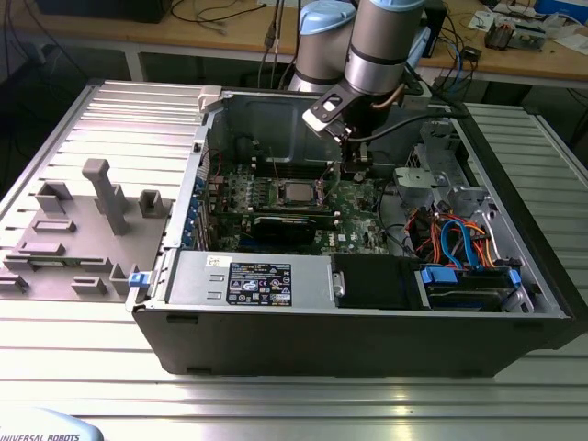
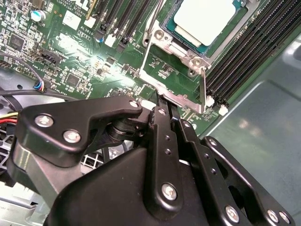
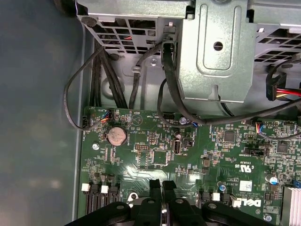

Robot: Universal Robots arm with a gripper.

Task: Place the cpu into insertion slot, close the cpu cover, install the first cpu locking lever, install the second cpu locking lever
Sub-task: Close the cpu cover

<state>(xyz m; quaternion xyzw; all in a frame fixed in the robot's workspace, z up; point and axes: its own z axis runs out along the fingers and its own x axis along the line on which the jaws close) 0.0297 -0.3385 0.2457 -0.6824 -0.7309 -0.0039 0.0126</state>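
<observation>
- Your tool (image 2: 164, 110) has its black fingers drawn nearly together. In the first wrist view you see a bright strip of metal between them.
- The tips sit right at the free edge of the open metal cpu cover. You cannot tell whether they touch the metal.
- The cpu (image 2: 207, 19) lies flat inside the insertion slot, pale metal top facing up, apart from the tips.
- A thin metal lever (image 2: 205, 89) runs along the slot's edge, just beside the memory slots (image 2: 244, 52).
- In the exterior view, your tool reaches down into the open computer case (image 1: 367, 322) on the table (image 1: 276, 404). It is near the cpu, on the exterior view's right of it.
</observation>
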